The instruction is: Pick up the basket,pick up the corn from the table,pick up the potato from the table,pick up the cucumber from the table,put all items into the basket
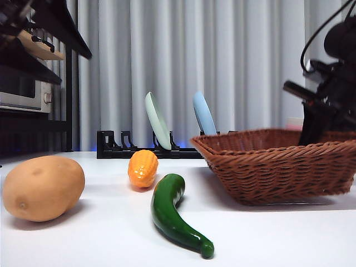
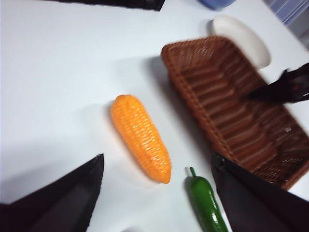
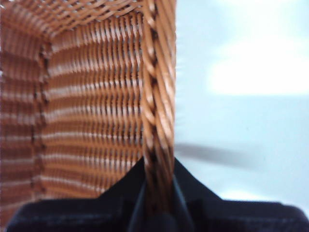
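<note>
The brown wicker basket (image 1: 267, 161) stands at the right of the white table (image 1: 111, 233). My right gripper (image 1: 311, 130) is shut on its braided rim (image 3: 154, 96), one jaw on each side of the wall. The tan potato (image 1: 43, 187) lies at the near left. The orange corn (image 1: 143, 168) lies in the middle, and the green cucumber (image 1: 172, 214) curves in front of it. My left gripper (image 2: 157, 162) hangs open high to the left of the corn (image 2: 140, 135), touching nothing. The cucumber's stem end (image 2: 206, 203) and the basket (image 2: 227, 111) also show there.
A black dish rack (image 1: 119, 146) at the back holds a pale green plate (image 1: 157, 119) and a blue plate (image 1: 204, 114). A shelf with an oven (image 1: 22, 92) stands at the far left. A white plate (image 2: 241, 38) lies beyond the basket.
</note>
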